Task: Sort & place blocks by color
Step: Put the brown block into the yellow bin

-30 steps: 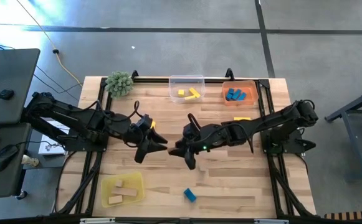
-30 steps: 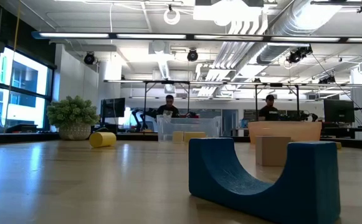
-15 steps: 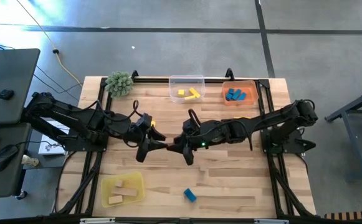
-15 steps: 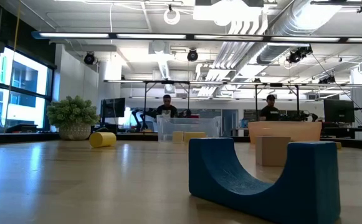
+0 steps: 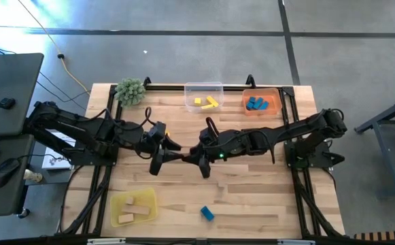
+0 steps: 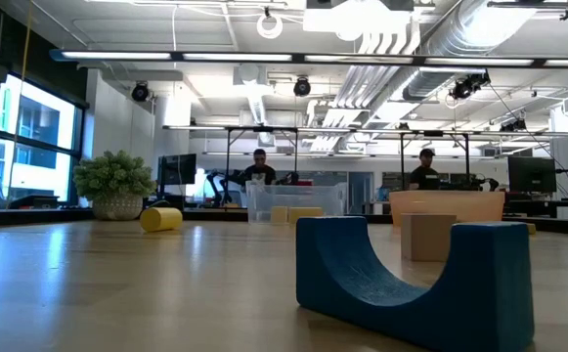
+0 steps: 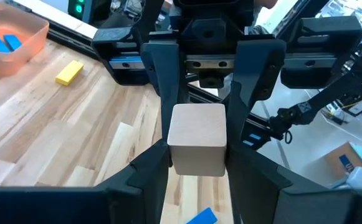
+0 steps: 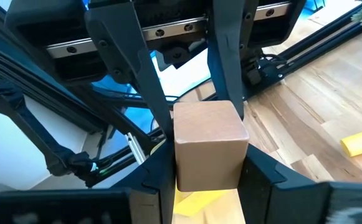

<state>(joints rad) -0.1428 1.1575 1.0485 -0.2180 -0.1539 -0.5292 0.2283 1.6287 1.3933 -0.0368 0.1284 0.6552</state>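
Blocks from above: three yellow ones (image 5: 204,102) lie in the clear tray (image 5: 203,88) at the surface's (image 5: 251,197) far edge. A cluster of blue ones (image 5: 255,103), too tightly packed to count, fills the orange tray (image 5: 279,95) beside it. At least two plain wood pieces (image 5: 134,209) sit in the yellow tray (image 5: 115,201) near the near-left corner. One yellow bar (image 5: 264,129) lies loose by my right arm (image 5: 299,133), and one blue block (image 5: 207,213) by the near edge. A spiky green plant (image 5: 130,90) stands at the far-left corner. My left arm (image 5: 81,133) and right arm meet at mid-surface, hiding what is between them.

At surface level, a blue arch block (image 6: 415,284) fills the foreground, with a tan cube (image 6: 428,237) behind it and a yellow cylinder (image 6: 161,218) farther off. Two people (image 6: 261,168) sit at desks beyond.

My left wrist shows one smooth, plain wood cube (image 7: 197,140) held above the surface. My left jaws are part open around its near part and my right jaws clench its far part. Planks with the yellow bar (image 7: 69,72) lie beyond.

My right wrist shows the same cube (image 8: 209,146), squared and pale, pinched by both jaws, with a yellow piece (image 8: 196,199) below.
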